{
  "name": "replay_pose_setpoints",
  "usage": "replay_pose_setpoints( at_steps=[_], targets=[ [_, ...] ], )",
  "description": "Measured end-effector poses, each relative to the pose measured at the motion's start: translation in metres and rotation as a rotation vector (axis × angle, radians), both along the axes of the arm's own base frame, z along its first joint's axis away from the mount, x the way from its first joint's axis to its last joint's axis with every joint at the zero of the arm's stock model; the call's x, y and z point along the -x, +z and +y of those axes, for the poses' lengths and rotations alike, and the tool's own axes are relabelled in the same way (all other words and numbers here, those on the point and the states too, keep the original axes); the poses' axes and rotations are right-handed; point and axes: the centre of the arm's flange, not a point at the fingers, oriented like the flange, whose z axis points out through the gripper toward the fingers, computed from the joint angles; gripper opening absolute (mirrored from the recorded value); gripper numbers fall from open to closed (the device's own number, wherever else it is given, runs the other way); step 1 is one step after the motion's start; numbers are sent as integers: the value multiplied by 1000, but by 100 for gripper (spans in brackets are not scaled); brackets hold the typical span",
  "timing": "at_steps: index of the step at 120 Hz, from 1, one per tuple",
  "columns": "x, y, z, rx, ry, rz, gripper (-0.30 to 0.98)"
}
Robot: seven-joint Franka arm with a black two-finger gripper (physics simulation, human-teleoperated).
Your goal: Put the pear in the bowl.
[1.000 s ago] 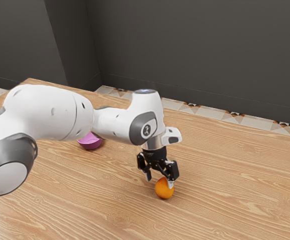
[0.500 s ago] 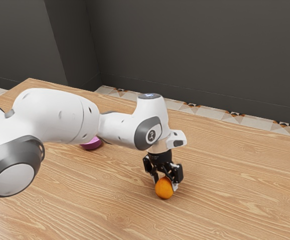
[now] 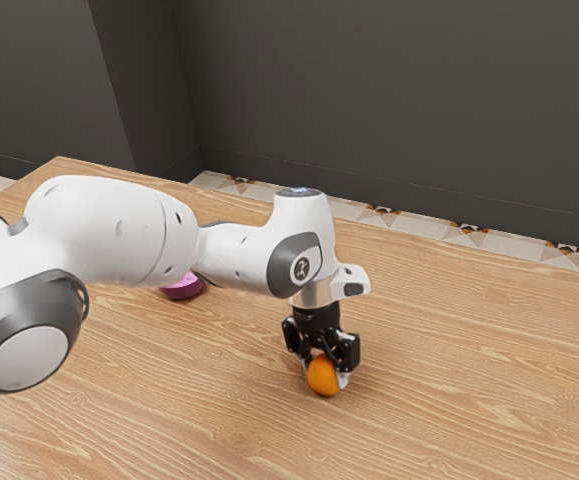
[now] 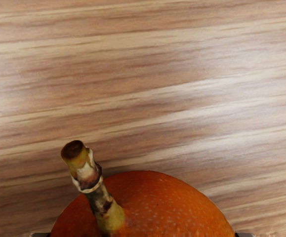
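The orange pear (image 3: 323, 376) is on the table, between the fingertips of my gripper (image 3: 325, 373), which is shut on it from two sides. In the wrist view the pear (image 4: 157, 210) sits at the lower edge, its thick brown-green stem leaning up from it, with dark finger edges against both flanks. The magenta bowl (image 3: 183, 288) stands toward the exterior view's left, partly hidden behind my arm.
The wooden table (image 3: 469, 360) extends around the pear on all sides. My arm's forearm passes over the table between the exterior view's left and the hand, above the bowl. A dark wall (image 3: 399, 110) rises beyond the tiled floor.
My hand has lowered around the pear and its fingers have come together on it. The pear has shifted slightly toward the exterior view's left.
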Motion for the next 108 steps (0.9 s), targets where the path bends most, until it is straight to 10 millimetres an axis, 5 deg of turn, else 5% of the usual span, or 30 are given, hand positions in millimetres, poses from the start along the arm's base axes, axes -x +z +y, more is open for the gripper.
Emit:
replay_pose_setpoints(
  at_steps=[76,108],
  targets=[
    [-5,3,-1,8,15,-9,39],
    [-33,57,55,-4,104,-105,37]
  ],
)
